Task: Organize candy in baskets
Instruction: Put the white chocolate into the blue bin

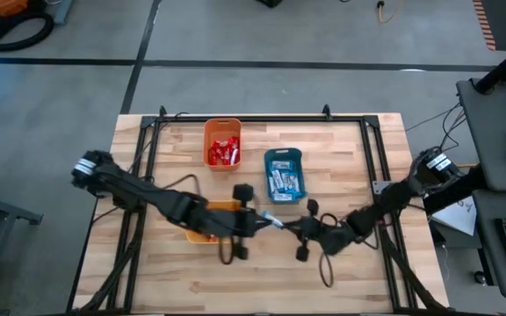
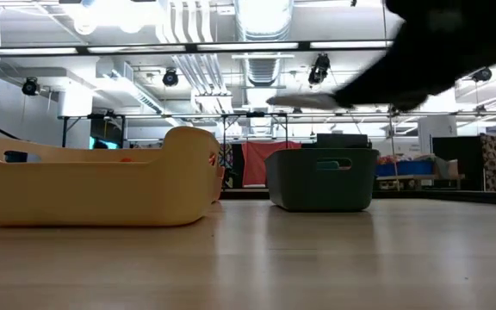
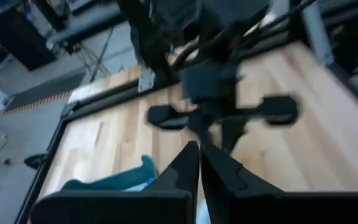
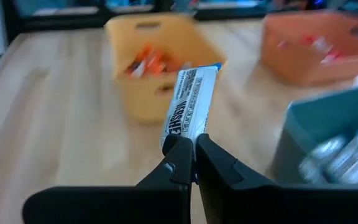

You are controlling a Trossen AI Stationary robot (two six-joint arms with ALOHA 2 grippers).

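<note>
Sorting nears its end: the right tool (image 4: 190, 163) grips a blue-white candy bar (image 4: 190, 107), seemingly the last loose piece, near the teal basket (image 1: 285, 174); the left tool (image 3: 199, 167) is closed, empty.

the high view looks straight down from well above on the whole pale wooden slatted counter (image 1: 262, 263), both arms and the grey floor around it. the low view sits at counter height, close to the wide yellow plastic bin (image 2: 93, 185) and the dark teal-blue plastic bin (image 2: 321, 179), facing level across the wood into the room behind. the left wrist view looks forward past its own dark jaws, near the counter, toward the other arm. the right wrist view faces the opposite way, near the wood, taking in the yellow bin, the teal bin and the orange plastic bin (image 4: 316, 50), which the high view shares.
</note>
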